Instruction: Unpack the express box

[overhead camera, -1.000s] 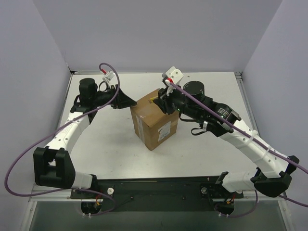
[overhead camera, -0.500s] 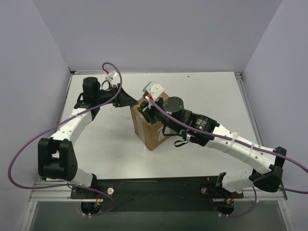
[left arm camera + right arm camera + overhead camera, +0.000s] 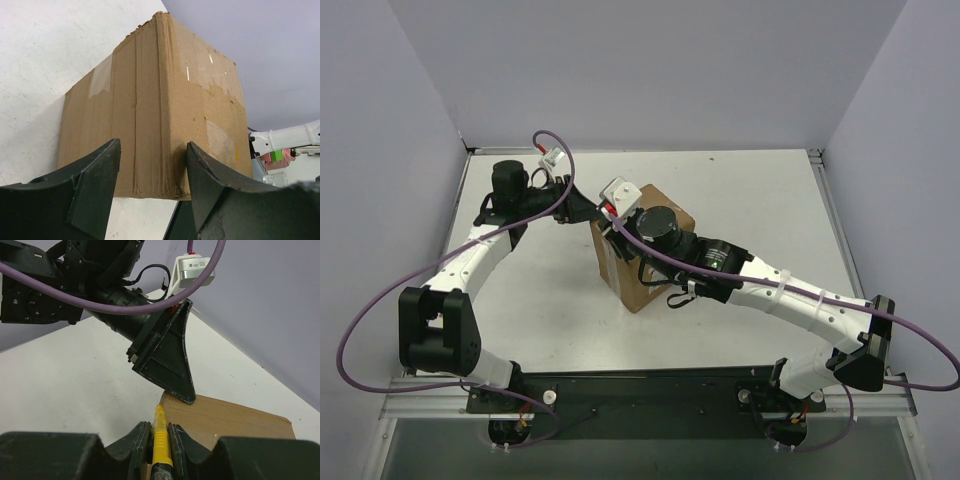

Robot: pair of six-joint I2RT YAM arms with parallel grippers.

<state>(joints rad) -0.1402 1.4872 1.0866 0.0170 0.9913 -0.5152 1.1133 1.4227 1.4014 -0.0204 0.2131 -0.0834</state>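
Observation:
The express box (image 3: 618,272), brown taped cardboard, stands upright mid-table with my right arm lying across its top. In the left wrist view its vertical corner edge (image 3: 165,100) fills the frame. My left gripper (image 3: 152,165) is open, and its two fingers straddle that corner low down. My left gripper (image 3: 588,210) sits against the box's upper left corner. My right gripper (image 3: 160,432) is shut on a yellow utility knife (image 3: 161,440), whose tip points at the box's top corner (image 3: 235,425). One left finger (image 3: 167,360) rests just beyond that tip.
The white table (image 3: 540,290) runs to grey walls at the left, back and right. The black mounting rail (image 3: 640,390) crosses the near edge. Purple cables loop over both arms.
My right arm swung left across the box top and carried the knife to the box's left corner. The left gripper stayed at that corner and its jaws narrowed a little.

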